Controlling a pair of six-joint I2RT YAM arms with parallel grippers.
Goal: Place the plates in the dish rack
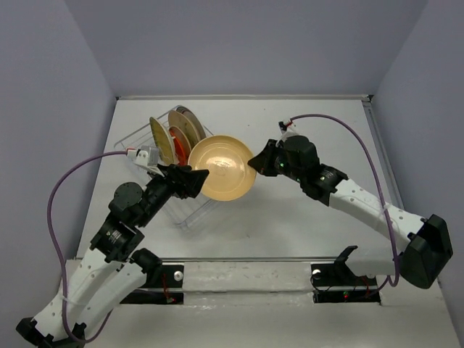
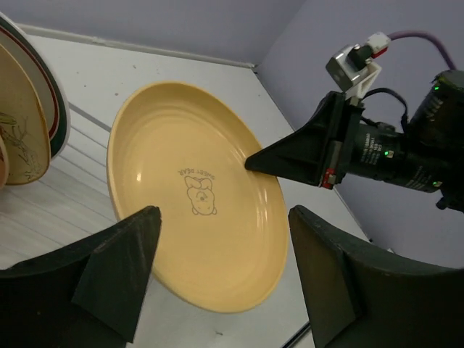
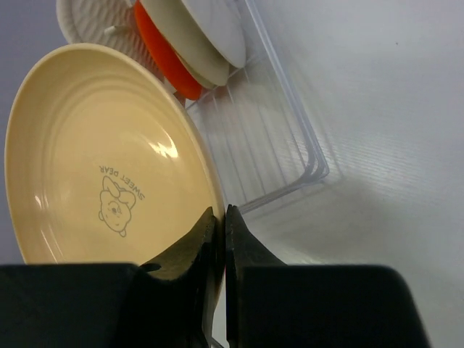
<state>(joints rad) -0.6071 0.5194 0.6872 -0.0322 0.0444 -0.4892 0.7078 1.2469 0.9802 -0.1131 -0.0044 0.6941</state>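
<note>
A round tan plate (image 1: 221, 167) with a small bear print hangs tilted over the near right part of the clear dish rack (image 1: 190, 217). My right gripper (image 1: 252, 165) is shut on its right rim; in the right wrist view the two fingers (image 3: 206, 232) pinch the edge of the tan plate (image 3: 101, 167). My left gripper (image 2: 223, 217) is open at the opposite side. Its wide-apart fingers (image 2: 130, 254) flank the lower edge of the tan plate (image 2: 196, 196) without touching it. Other plates (image 1: 174, 134) stand upright in the rack's far end.
Among the racked plates, an orange-red one (image 3: 163, 58) and pale ones (image 3: 210, 36) stand behind the held plate. A rimmed white plate (image 2: 54, 101) shows at the left. The rack's clear wall (image 3: 290, 145) ends near the table's middle. Grey walls enclose the table.
</note>
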